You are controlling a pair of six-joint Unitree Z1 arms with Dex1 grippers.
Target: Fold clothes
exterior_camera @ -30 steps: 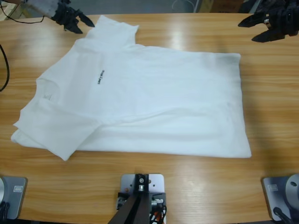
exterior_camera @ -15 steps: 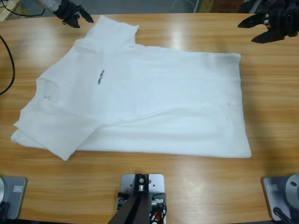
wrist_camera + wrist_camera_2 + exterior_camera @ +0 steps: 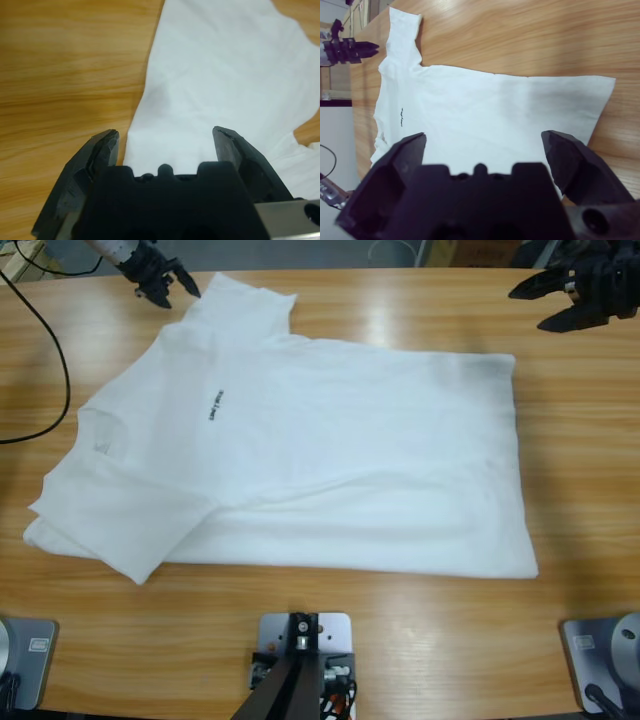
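Observation:
The clothes are one white T-shirt (image 3: 320, 460) lying flat on the wooden table, neck to the left and hem to the right, with small black text (image 3: 214, 405) on the chest. Its near sleeve is folded over the body at the lower left. My left gripper (image 3: 180, 297) hovers open at the far left corner, just beside the far sleeve (image 3: 245, 300). The left wrist view shows that sleeve (image 3: 225, 75) ahead of the left gripper (image 3: 166, 133). My right gripper (image 3: 527, 310) hangs open over bare table at the far right, above the hem corner (image 3: 600, 90).
A black cable (image 3: 55, 360) loops over the table's left end near the collar. Bare wooden table (image 3: 420, 320) runs along the far edge between the two grippers and along the near edge below the shirt.
The left gripper has shifted slightly toward the far edge beside the sleeve, and its cable has swung further over the table. The right gripper and the shirt have not moved.

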